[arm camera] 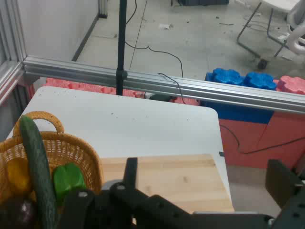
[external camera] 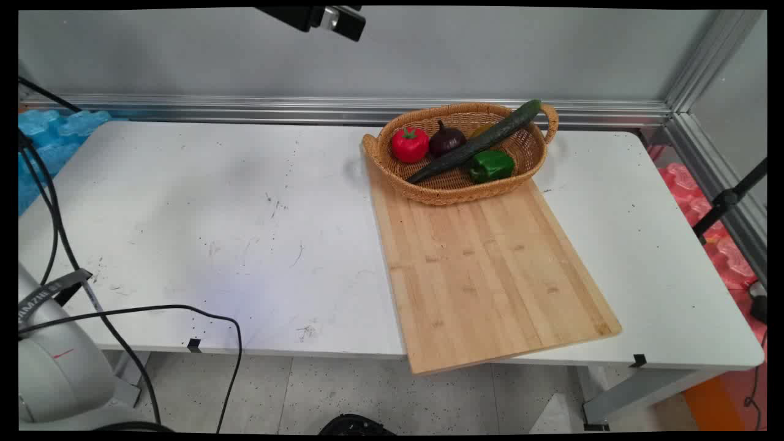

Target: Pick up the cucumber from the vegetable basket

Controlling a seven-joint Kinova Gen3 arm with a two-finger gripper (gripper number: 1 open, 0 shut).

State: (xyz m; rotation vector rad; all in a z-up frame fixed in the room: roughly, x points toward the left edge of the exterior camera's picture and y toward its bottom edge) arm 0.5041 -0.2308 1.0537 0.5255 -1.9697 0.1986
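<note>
From my station I see the gripper [external camera: 334, 18] raised high at the top edge of the main view, well above the white table [external camera: 184, 214] and touching nothing. In the hand view its two fingers [arm camera: 131, 174] stand well apart with nothing between them, so I read it as open and empty.

Below and to its right, a woven basket [external camera: 392, 177] sits on the far end of a wooden cutting board [external camera: 490, 275]; the board's near corner overhangs the table's front edge. Inside the basket lie a red tomato [external camera: 410, 144], a dark onion [external camera: 446, 140], a green pepper [external camera: 492, 165] and a long cucumber [external camera: 478, 144], which runs diagonally with its far tip over the rim. A yellow item [arm camera: 18, 174] shows beside the cucumber in the hand view, possibly another pepper.
</note>
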